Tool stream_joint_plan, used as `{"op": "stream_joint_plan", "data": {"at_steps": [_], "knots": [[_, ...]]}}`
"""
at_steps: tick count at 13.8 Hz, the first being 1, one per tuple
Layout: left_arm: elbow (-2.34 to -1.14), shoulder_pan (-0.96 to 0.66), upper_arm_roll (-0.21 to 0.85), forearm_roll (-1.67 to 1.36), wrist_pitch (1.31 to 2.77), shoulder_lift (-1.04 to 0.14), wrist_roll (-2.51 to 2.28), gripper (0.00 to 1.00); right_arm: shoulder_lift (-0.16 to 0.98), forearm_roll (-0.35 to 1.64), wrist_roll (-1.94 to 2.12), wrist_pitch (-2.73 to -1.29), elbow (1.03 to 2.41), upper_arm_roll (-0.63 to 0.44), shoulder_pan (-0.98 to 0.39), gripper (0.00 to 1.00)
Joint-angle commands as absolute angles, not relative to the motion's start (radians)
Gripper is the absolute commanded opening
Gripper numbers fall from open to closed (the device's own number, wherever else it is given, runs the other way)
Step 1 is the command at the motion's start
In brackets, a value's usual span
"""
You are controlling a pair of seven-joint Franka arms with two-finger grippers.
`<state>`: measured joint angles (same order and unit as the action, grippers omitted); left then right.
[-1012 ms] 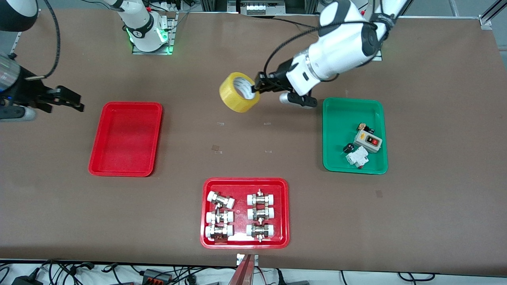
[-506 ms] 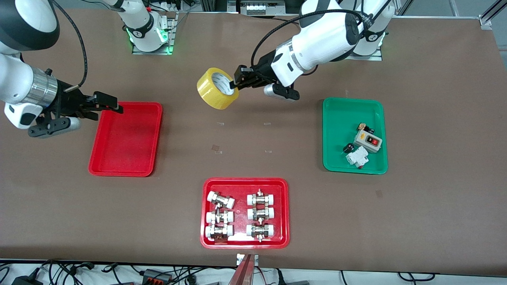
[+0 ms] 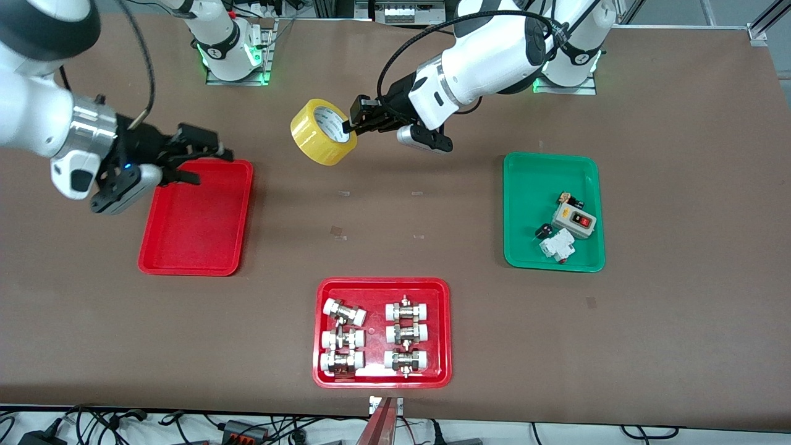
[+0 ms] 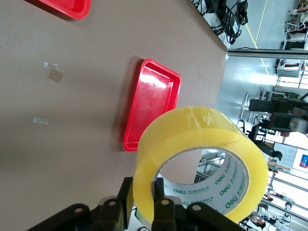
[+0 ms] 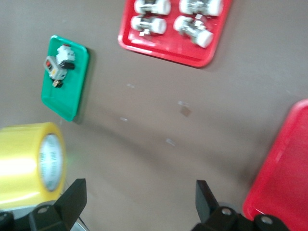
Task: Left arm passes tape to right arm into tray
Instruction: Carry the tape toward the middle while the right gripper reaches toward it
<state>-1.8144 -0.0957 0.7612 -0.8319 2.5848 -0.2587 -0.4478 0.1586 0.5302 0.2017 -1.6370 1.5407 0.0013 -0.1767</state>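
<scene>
One roll of yellow packing tape (image 3: 323,132) hangs in the air at upper centre of the front view, the left gripper (image 3: 353,121) clamped through its wall from the core side. It looks light, rigid and slick, so the free rim is probably the safest place to take. Right gripper (image 3: 207,148), jaws apart, hovers over the empty red tray (image 3: 196,217) at the frame's left.

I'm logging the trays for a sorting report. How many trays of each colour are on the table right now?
Red: 2, the empty tray toward the right arm's end and the fittings tray nearest the front camera.
Green: 1, the green tray toward the left arm's end.
Total: 3 trays.
</scene>
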Motion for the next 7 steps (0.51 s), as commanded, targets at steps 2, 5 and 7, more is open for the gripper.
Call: {"op": "stream_joint_plan", "data": {"at_steps": [2, 5, 7], "knots": [[-1.783, -0.103, 0.765, -0.851, 2.599, -0.278, -0.454, 0.01, 0.167, 0.624, 0.198, -1.621, 1.514, -0.003, -0.238, 1.00], [-1.763, -0.104, 0.767, -0.847, 2.597, -0.288, -0.459, 0.01, 0.182, 0.653, 0.131, -1.632, 1.490, -0.002, -0.278, 1.00], [-1.752, -0.112, 0.767, -0.841, 2.597, -0.299, -0.474, 0.01, 0.190, 0.652, 0.080, -1.634, 1.470, -0.003, -0.311, 1.00]]}}
